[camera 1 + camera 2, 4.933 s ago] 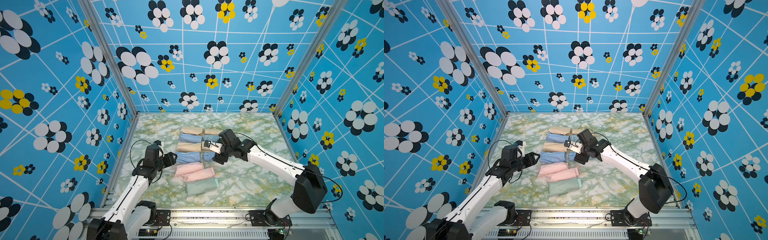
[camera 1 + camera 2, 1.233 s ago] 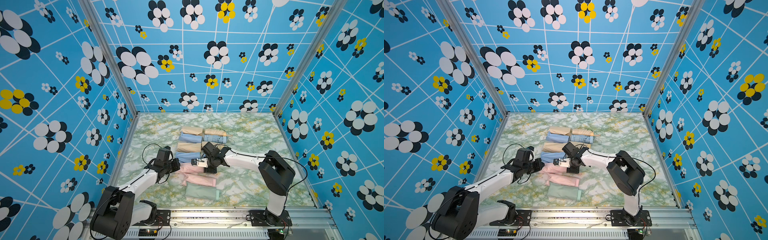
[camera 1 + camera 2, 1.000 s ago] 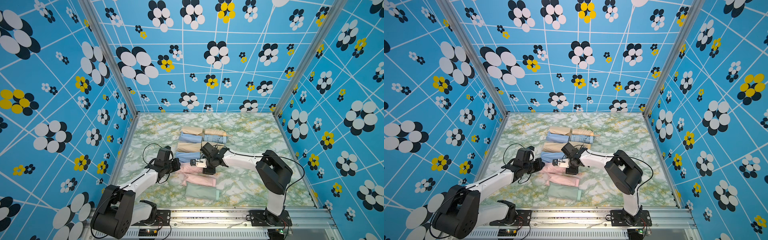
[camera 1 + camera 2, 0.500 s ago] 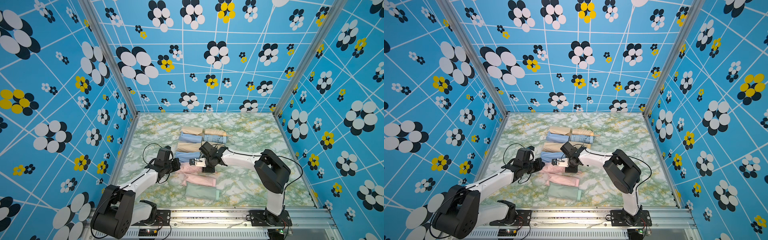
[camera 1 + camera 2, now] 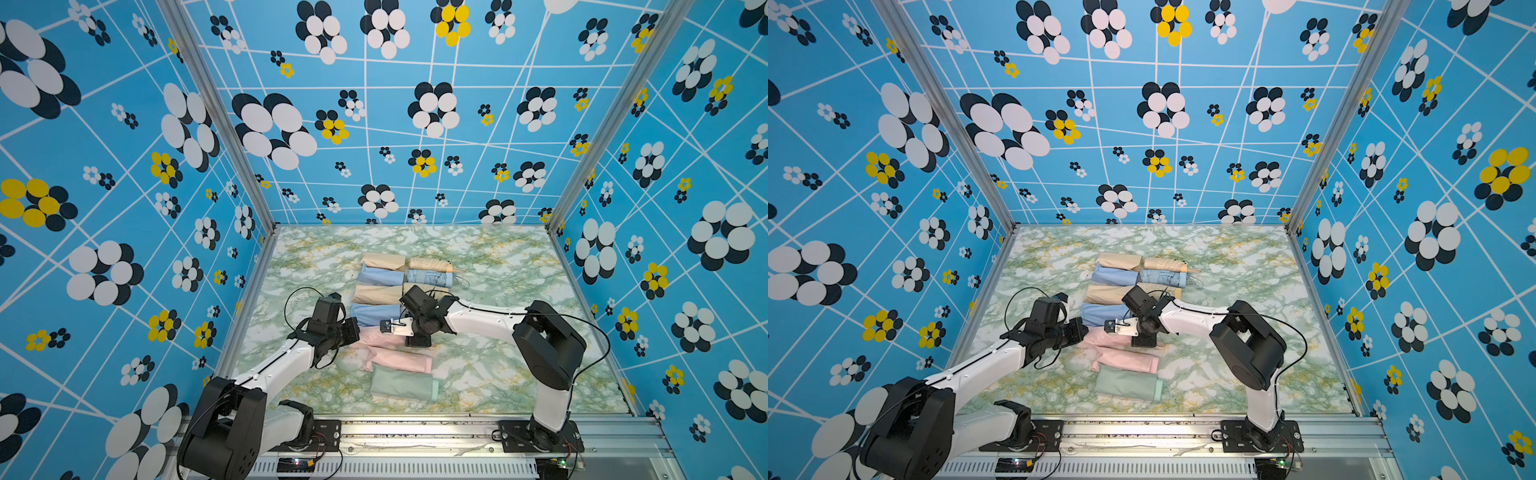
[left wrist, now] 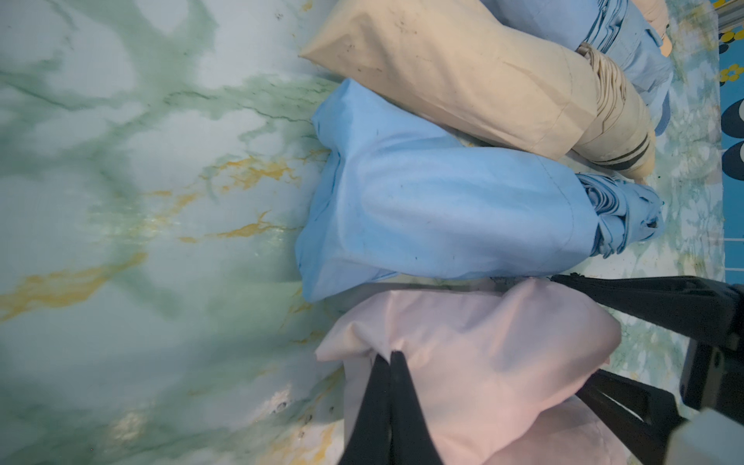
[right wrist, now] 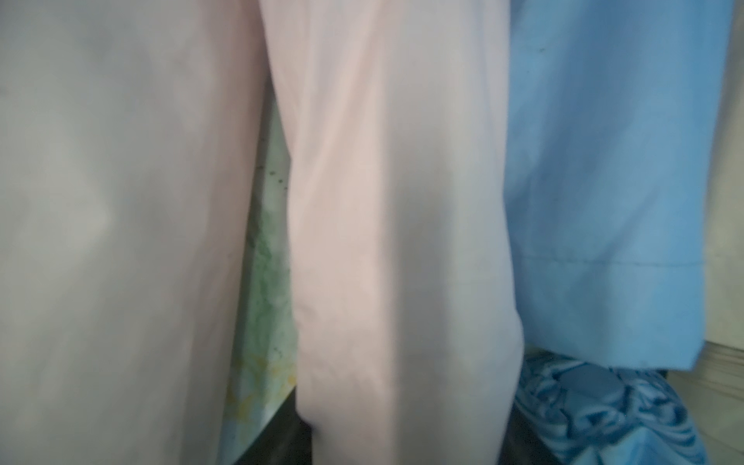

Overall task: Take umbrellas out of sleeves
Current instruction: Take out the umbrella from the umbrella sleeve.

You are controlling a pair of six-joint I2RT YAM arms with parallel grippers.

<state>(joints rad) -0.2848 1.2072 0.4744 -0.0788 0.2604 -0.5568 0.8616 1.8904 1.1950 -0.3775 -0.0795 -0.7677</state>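
Pink sleeve (image 6: 483, 354) is pinched tight at one end by the left gripper (image 6: 389, 359), squeezed at the other by the right gripper (image 5: 418, 340).

This is a robotics lab test cell: blue flower-print panels (image 5: 374, 124) wall the marbled tabletop (image 5: 519, 270) on three sides, and the left arm (image 5: 282, 365) and right arm (image 5: 478, 322) are bolted to an aluminium rail (image 5: 415, 428) along its front.

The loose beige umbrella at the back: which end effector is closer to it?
Right. The right end effector is at the open end of the rear pink sleeve, on the same side as the beige umbrella. The left end effector pinches that sleeve's closed end, farther off.
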